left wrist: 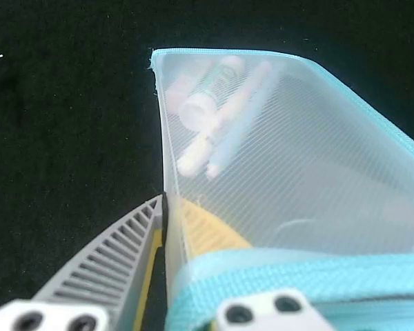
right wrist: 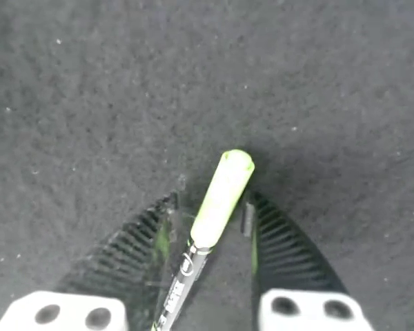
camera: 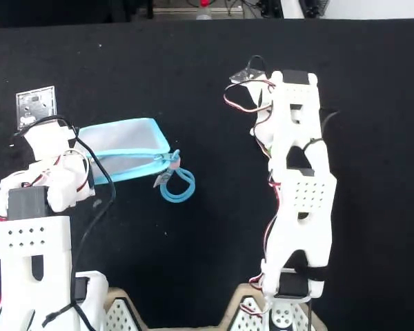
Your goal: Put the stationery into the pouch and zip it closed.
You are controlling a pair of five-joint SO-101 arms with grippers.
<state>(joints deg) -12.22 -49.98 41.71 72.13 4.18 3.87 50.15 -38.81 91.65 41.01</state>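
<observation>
Black table [camera: 214, 83]. A translucent, blue-trimmed pouch [camera: 124, 148] lies left of centre with stationery [left wrist: 214, 117] inside, its wall clamped by the left gripper [left wrist: 169, 207]. Well apart, the right gripper [right wrist: 212, 201] straddles a green pen [right wrist: 221, 196], jaws parted. An off-centre pinch could flick the pen away.

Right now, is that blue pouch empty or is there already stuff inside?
Not empty. In the left wrist view, several pale stationery pieces show lying inside, seen through the mesh wall of the pouch.
</observation>
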